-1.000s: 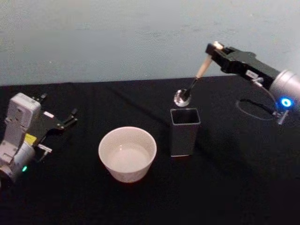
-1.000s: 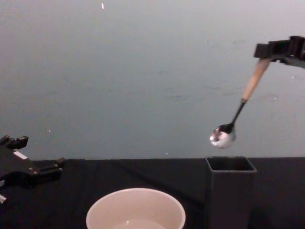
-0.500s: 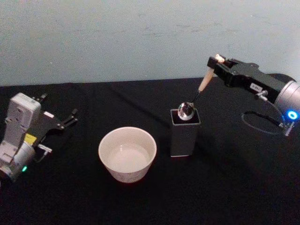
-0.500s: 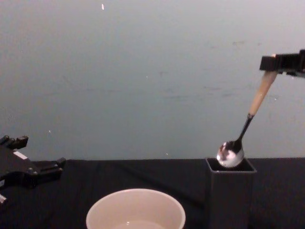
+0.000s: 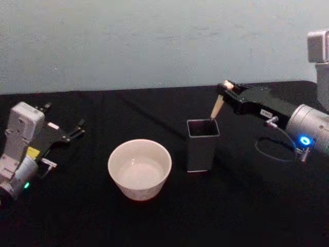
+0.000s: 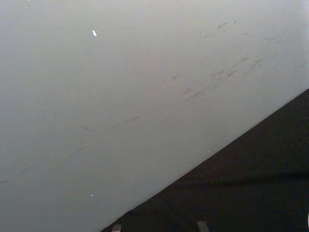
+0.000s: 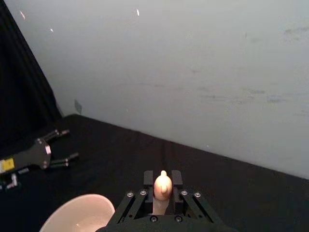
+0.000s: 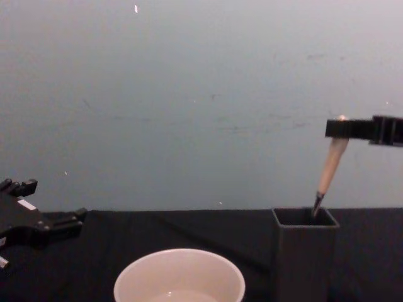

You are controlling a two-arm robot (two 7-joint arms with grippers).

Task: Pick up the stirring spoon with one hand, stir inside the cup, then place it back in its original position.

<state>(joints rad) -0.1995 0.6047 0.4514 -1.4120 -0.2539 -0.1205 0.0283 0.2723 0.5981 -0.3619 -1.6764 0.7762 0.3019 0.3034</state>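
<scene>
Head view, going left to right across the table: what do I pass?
left gripper → cup → dark holder box → right gripper, gripping the stirring spoon

Right gripper holds the stirring spoon tilted, stem inside the holder box.

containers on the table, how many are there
2. The white cup sits near the middle of the table; the dark grey box stands just to its right, with the spoon tip inside it. Nothing seems hidden.
</scene>
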